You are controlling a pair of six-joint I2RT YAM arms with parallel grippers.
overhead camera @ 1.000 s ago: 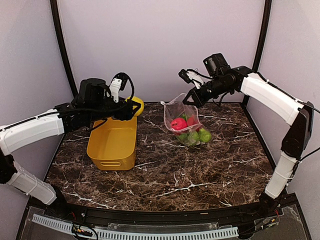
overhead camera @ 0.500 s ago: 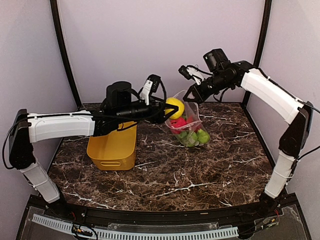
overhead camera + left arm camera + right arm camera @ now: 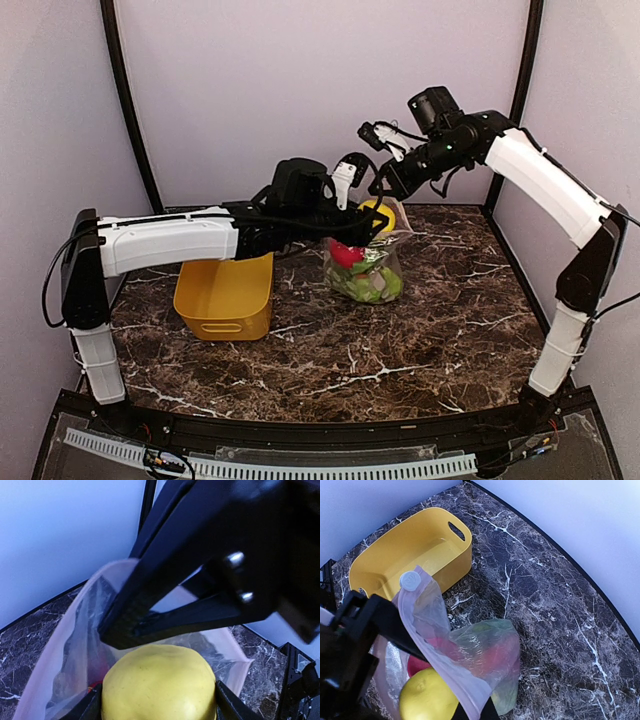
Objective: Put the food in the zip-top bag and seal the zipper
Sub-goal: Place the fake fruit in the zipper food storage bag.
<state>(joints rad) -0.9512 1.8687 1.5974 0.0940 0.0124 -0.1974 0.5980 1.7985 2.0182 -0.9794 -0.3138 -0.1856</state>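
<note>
Right of the yellow basket (image 3: 222,300), the limp zip-top bag (image 3: 378,262) is pinched up by its rim in the right end effector (image 3: 385,192). A glossy, likely slippery lemon (image 3: 159,685) is gripped by the left end effector (image 3: 368,222) at the bag's mouth.

A tabletop (image 3: 330,350) of dark brown marble with white veins makes the floor of the enclosure. Pale lilac walls (image 3: 300,90) close it at the back and on both sides, evenly lit, with soft shadows. Black posts (image 3: 125,100) run up the rear corners. A black rim (image 3: 300,425) edges the near side, and below it lies what looks like a white slotted cable channel (image 3: 300,467).
</note>
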